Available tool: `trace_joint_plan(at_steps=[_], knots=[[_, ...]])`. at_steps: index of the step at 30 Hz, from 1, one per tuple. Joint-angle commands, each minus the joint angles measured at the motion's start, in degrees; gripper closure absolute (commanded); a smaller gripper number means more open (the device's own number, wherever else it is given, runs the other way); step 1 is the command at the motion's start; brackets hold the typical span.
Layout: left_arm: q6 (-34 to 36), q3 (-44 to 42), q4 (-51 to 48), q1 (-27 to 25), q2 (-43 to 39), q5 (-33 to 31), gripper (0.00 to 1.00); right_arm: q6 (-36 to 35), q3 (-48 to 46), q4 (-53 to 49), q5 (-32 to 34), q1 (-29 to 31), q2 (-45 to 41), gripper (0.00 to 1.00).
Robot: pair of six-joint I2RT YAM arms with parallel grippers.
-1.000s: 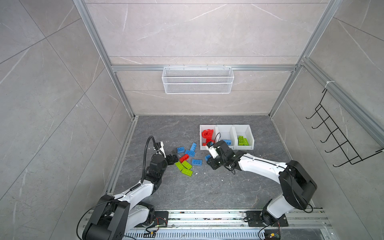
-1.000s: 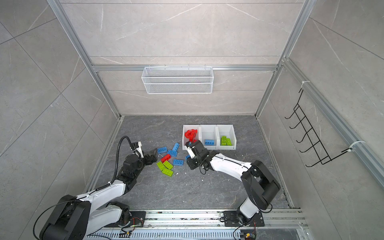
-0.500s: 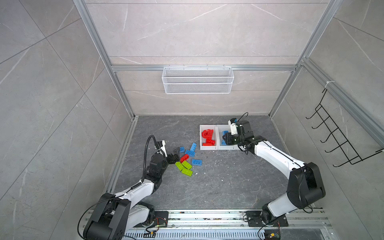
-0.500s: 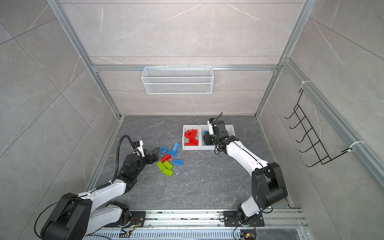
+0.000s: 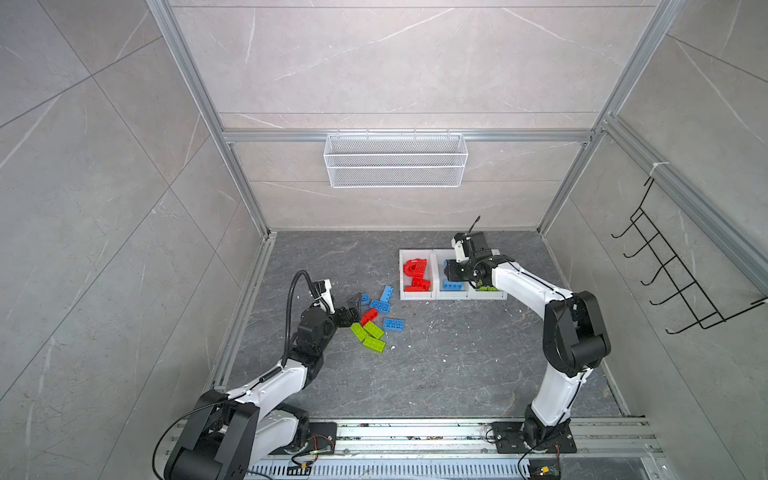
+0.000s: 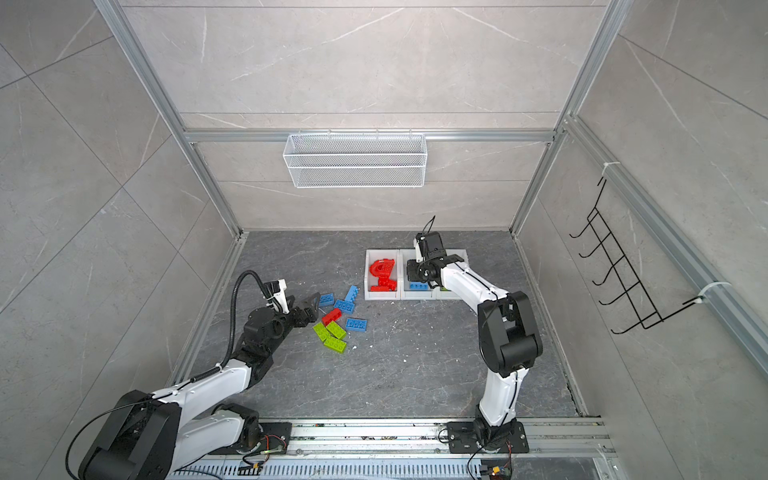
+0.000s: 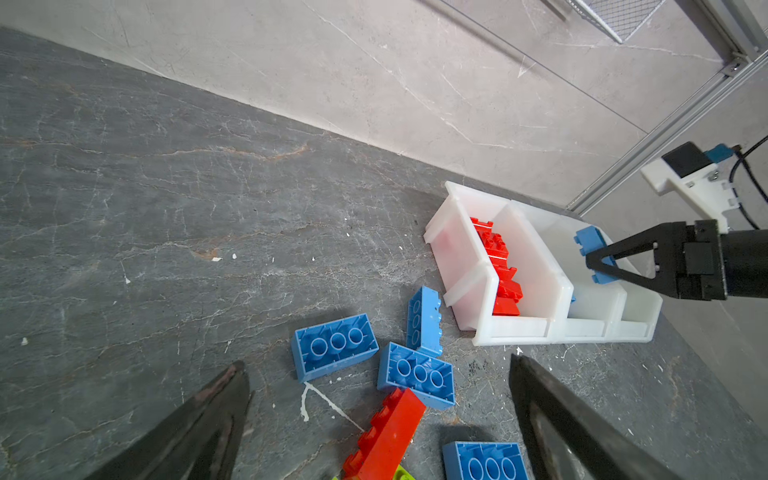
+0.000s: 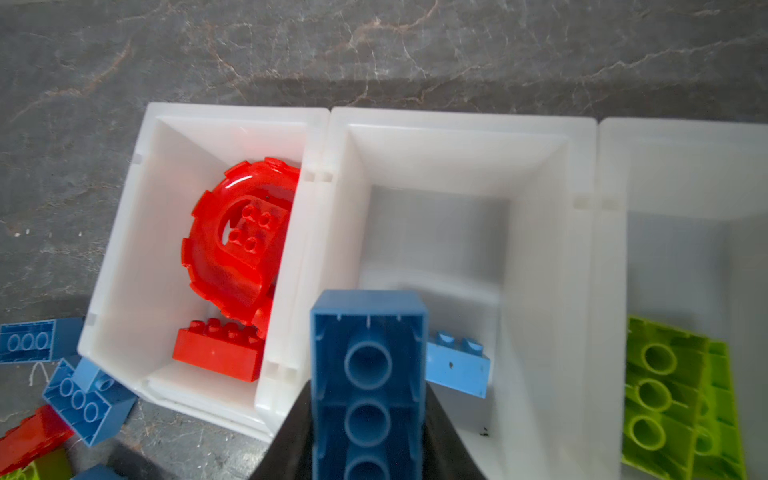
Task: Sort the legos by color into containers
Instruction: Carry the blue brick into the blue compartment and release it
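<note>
My right gripper is squeezed shut on a blue studded plastic brick. The middle white plastic bin sits just below it. One side of the brick hangs over the wall by the red bricks. If I let go now, it could bump that wall and tumble in with them.

3 containers are sitting in a row at the back of the surface, right of centre. Loose legos are lying clustered to their left, nearer the front. A brick in the right pincer is hanging over the middle container.
</note>
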Motion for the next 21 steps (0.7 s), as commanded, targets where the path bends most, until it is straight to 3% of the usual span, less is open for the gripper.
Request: trace_joint_plan(at_steps=[1, 10, 17, 21], knots=[[0.10, -0.05, 2.53, 0.24, -1.19, -0.26, 0.00, -0.37, 2.87, -2.25, 1.30, -0.46, 1.87, 0.79], [0.27, -0.05, 2.85, 0.24, -1.61, 0.31, 0.00, -1.38, 4.14, -4.11, 1.91, -0.99, 4.06, 0.72], [1.00, -0.41, 2.73, 0.22, -2.66, -0.23, 0.00, -2.52, 4.99, -5.03, 1.28, -1.08, 3.79, 0.42], [0.58, -0.22, 2.81, 0.19, -2.24, -0.16, 0.00, -4.83, 4.47, -6.90, 0.51, -1.07, 2.24, 0.37]])
